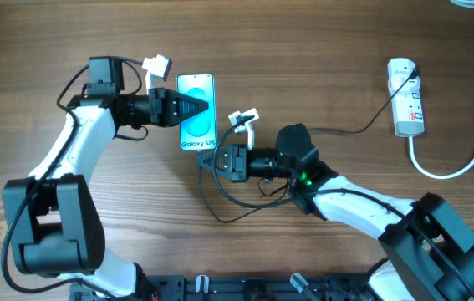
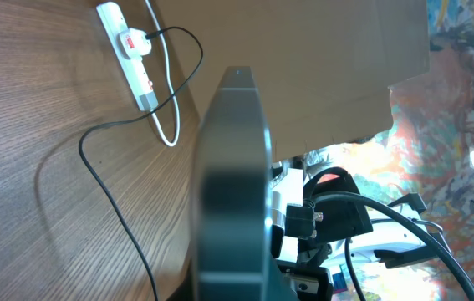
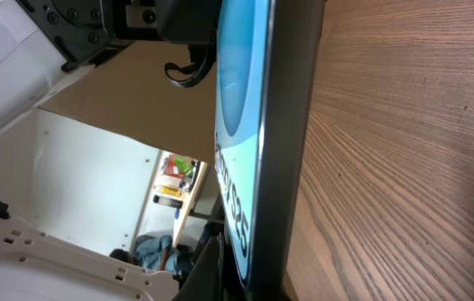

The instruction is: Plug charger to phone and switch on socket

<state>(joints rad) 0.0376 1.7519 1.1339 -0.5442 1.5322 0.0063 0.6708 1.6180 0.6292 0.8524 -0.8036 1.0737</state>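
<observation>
So the phone (image 1: 196,134) is held above the left-middle of the bench (image 1: 345,50), screen up, light blue with the "Galaxy S25" text at its near end. My left pincer (image 1: 203,107) comes in from the left and is clamped on the phone, with dark fingers reaching across the screen. On the left wrist cam the phone's dark edge fills the middle of the shot, so it's right in the grip. It's lifted well clear of the bench.

My right pincer (image 1: 210,159) is squeezed tight right at the phone's near short edge. The charger (image 1: 362,125) cable loops on the bench under that arm and its end runs up into the pincer, so it's held by the end. The plug tip itself is hidden, and I can't see whether it's in the port. On the right wrist cam the phone is edge-on and really close.

Further out, the cable trails right to the socket (image 1: 407,99), well apart at the far right, with the white plug (image 1: 410,77) seated in it. The socket's thick white cord (image 1: 454,171) curves off beside it. The red switches are too small to read.
</observation>
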